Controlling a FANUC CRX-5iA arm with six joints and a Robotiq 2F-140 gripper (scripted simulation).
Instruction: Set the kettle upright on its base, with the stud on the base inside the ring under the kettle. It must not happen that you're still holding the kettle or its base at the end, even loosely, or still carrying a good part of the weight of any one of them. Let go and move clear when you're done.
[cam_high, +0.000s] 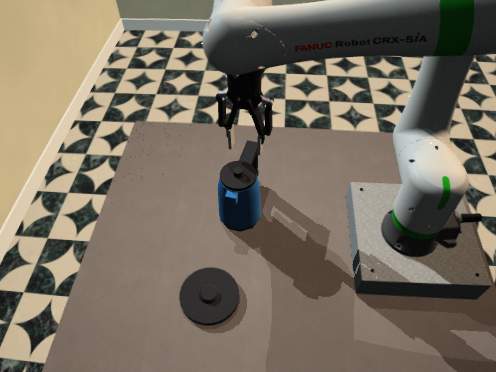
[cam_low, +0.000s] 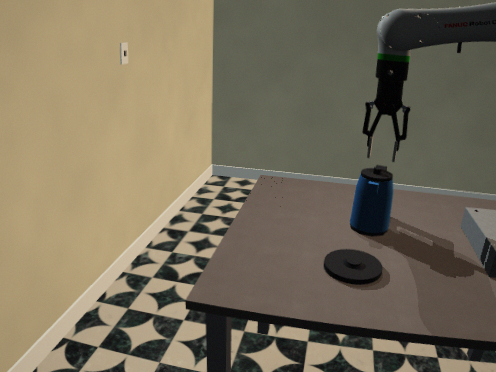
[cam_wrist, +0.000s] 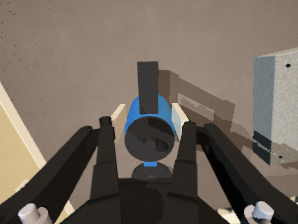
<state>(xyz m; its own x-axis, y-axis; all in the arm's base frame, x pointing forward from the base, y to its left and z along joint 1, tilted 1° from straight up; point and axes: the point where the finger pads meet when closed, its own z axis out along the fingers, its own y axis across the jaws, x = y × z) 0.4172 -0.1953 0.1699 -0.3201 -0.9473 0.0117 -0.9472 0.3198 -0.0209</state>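
Nothing done yet: blue kettle (cam_high: 239, 201) stands upright on the table (cam_high: 150, 210), well apart from its base (cam_high: 209, 296), while the gripper (cam_high: 246, 141) hangs just above the kettle's handle (cam_high: 249, 155), half open and holding nothing, so grasp, carry and seating all remain.

Top: looks steeply down over the desk (cam_high: 150, 240).
Exterior: low, off a desk corner, farther back.
Wrist: close, straight down.
Shared: desk top.

The kettle (cam_high: 240, 202) looks like smooth blue plastic. The table (cam_high: 150, 260) is dull brown. The floor (cam_high: 100, 170) looks matte.
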